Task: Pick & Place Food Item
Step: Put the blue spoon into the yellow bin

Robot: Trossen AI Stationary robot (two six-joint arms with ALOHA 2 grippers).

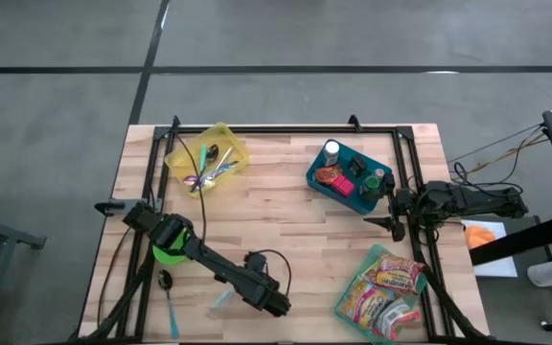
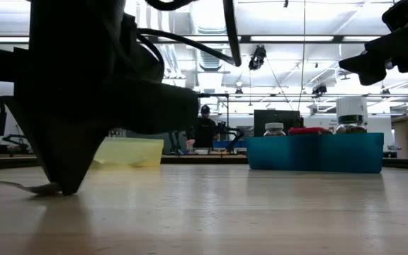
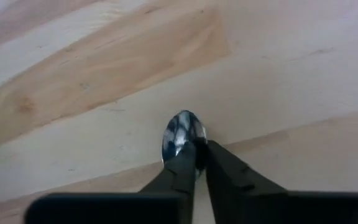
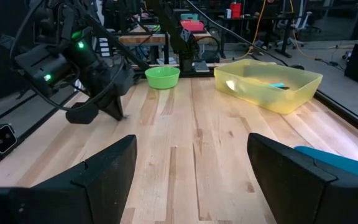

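Wooden table [image 1: 286,216] fills the frame's middle: yellow bin [image 1: 209,158] of utensils at upper left, teal bin [image 1: 349,177] of jars at upper right, a green bin of packaged snacks [image 1: 383,292] at lower right, a green bowl [image 1: 169,251] at lower left. Left gripper [image 3: 196,163], low at bottom centre of the high view, has its fingers pinched on a metal spoon [image 3: 180,134] lying flat on the wood; right gripper [image 4: 191,168] waits at the right edge, fingers well apart. The spoon looks light, stiff and slick, so a hold at the neck beside the bowl seems safest against twisting.

We see a green bowl [image 1: 168,251] near the table's [image 1: 286,225] left edge, and a person [image 2: 205,132] in the room behind.
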